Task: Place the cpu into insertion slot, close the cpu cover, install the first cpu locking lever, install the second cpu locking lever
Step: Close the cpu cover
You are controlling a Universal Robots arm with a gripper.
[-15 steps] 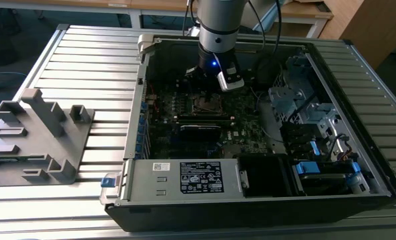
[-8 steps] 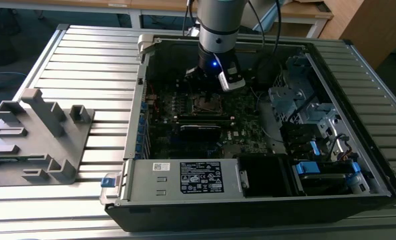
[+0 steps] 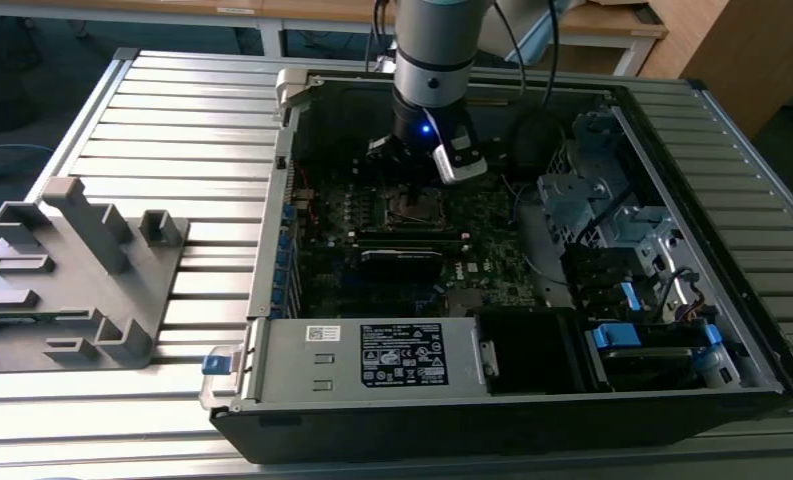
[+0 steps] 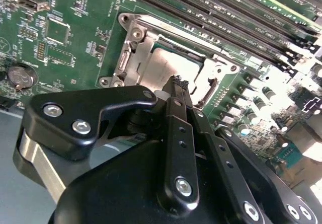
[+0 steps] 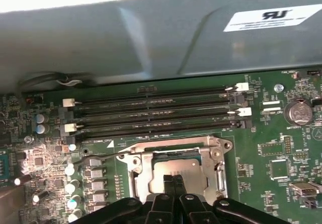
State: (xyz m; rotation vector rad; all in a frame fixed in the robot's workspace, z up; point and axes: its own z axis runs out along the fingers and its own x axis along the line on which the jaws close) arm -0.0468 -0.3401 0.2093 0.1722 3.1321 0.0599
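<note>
The cpu [image 4: 166, 65] shows its dull metal top inside the insertion slot [image 3: 416, 207] on the green board. The silvery cpu cover [image 4: 132, 48] lies flat around the chip, which shows through its window. In the first wrist view the cpu [image 5: 166, 167] and the cpu cover [image 5: 138, 172] appear the same way, with a thin lever wire [image 5: 100, 157] along one side. My gripper [image 4: 176, 83] is shut with nothing between its black fingers, its tips right over the chip's top, as also in the first wrist view, gripper [image 5: 173, 179]. Contact cannot be made out.
Long black memory slots [image 5: 151, 113] run beside the socket, below the grey case wall [image 5: 151, 32]. A coin battery [image 5: 298, 112] and a row of capacitors [image 5: 73, 183] flank it. The arm [image 3: 434, 60] reaches into the open case; a grey fixture [image 3: 76, 270] stands at the exterior view's left.
</note>
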